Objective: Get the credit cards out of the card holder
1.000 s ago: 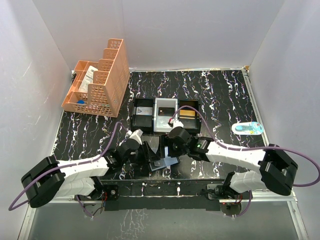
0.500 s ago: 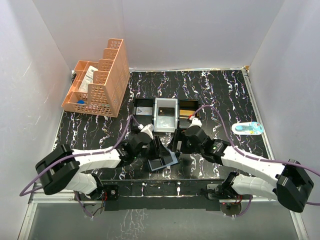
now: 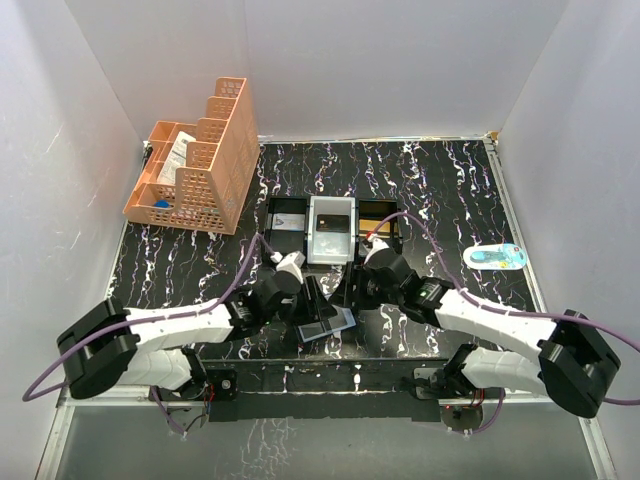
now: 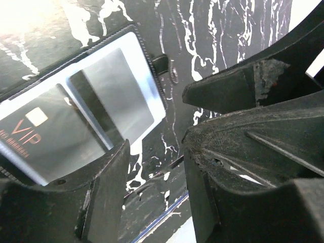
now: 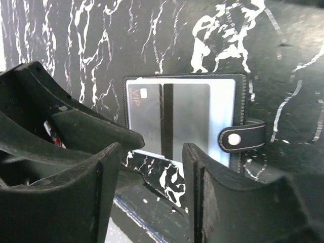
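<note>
When viewed from above, shows the card holder (image 3: 328,325) unfolded flat near the front edge of the worktop (image 3: 450,190), long axis roughly left to right, slightly skewed. Black tab (image 5: 242,136) at one short end. Dark VIP card (image 5: 144,119) and grey striped card (image 5: 190,116) side by side on its pale panel. Flanked by left tool (image 3: 310,300) and right tool (image 3: 350,290), both spread, pinching nothing.
</note>
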Controlling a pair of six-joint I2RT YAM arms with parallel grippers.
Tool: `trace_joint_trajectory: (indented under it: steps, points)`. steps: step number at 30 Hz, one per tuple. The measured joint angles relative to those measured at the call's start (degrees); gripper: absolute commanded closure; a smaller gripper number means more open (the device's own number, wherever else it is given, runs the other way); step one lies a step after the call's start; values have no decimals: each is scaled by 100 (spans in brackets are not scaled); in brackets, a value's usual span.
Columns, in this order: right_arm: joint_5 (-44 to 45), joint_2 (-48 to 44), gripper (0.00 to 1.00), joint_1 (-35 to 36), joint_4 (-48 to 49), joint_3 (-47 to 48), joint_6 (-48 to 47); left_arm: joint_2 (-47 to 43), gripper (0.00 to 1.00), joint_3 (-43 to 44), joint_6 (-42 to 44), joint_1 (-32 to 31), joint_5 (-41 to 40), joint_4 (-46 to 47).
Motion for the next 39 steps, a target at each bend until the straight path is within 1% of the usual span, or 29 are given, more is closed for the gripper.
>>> trace_joint_trajectory:
  steps: [2,5,8,11,16,21,24,29,33,39]
  points:
    - [-212,146,60,2,133,2,-42,-225,56,-125,-70,0,-125,-114]
    - [-503,411,62,2,260,7,-103,-424,57,-291,-149,2,-286,-289]
    - [-691,667,66,2,315,9,-157,-433,58,-343,-210,0,-380,-415]
    - [-769,940,67,2,348,31,-223,-396,59,-350,-264,2,-457,-424]
    - [-396,1082,67,2,328,31,-262,-85,64,-330,-345,0,-483,-195]
    - [-81,1169,67,-46,258,31,-363,306,65,-234,-496,2,-575,-111]
    - [-44,1235,67,-61,232,28,-393,380,66,-238,-570,2,-601,26]
    - [-55,1252,69,-63,295,-59,-376,612,72,-238,-621,2,-592,236]
    - [-94,1252,69,-63,444,-149,-343,894,75,-238,-649,2,-557,527]
    - [-129,1237,70,-74,533,-208,-258,1027,78,-240,-688,2,-525,754]
